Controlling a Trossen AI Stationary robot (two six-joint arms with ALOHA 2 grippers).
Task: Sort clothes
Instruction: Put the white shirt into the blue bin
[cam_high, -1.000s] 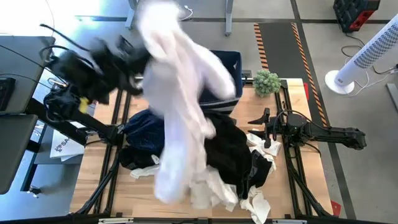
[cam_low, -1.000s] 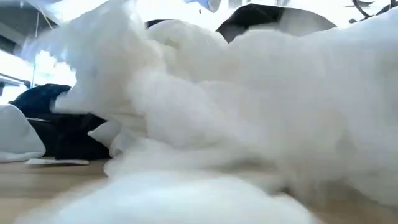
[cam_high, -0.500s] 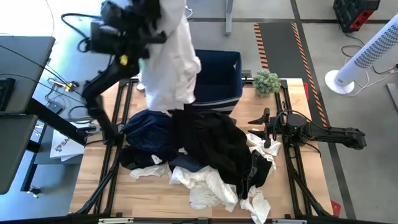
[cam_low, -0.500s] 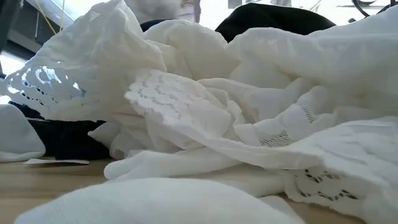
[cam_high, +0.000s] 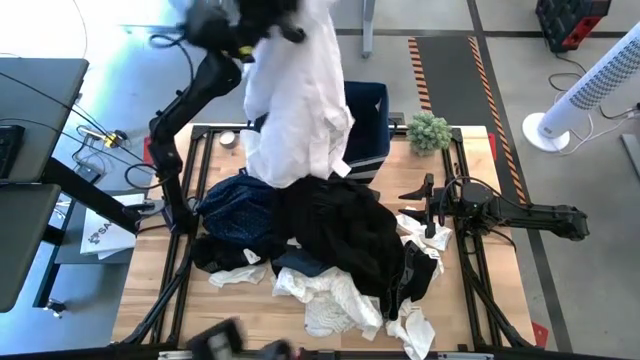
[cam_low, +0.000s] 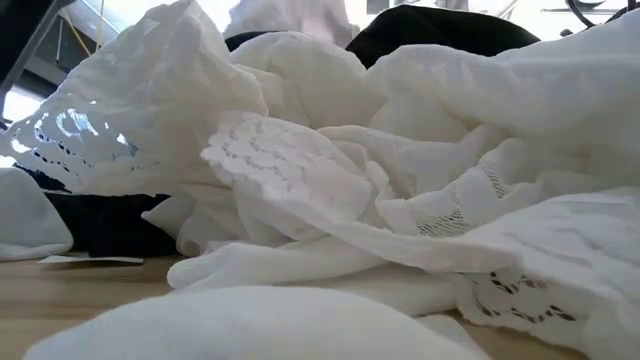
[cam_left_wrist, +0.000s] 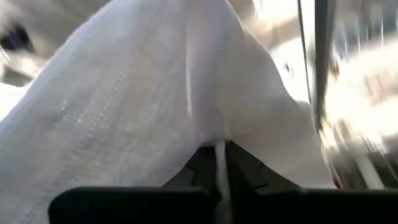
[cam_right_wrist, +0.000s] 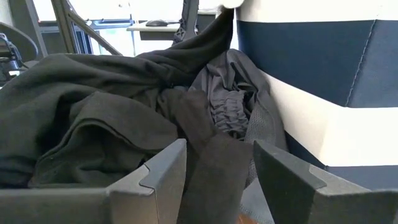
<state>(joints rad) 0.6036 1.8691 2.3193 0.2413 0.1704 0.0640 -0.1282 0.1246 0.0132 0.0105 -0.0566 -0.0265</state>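
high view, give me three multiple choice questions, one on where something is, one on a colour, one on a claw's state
1. Where does the white shirt hang?
A. over the blue bin
B. off the table's near edge
C. on the fan

2. What colour is the big garment in the middle of the pile?
A. red
B. black
C. yellow

3. How is the left claw?
A. open and empty
B. shut on the white shirt
C. resting on the table

Answers:
1 A, the shirt hangs in front of the bin at the table's far edge.
2 B, it is dark against the wood.
3 B, the left wrist view shows cloth pinched between the fingers.
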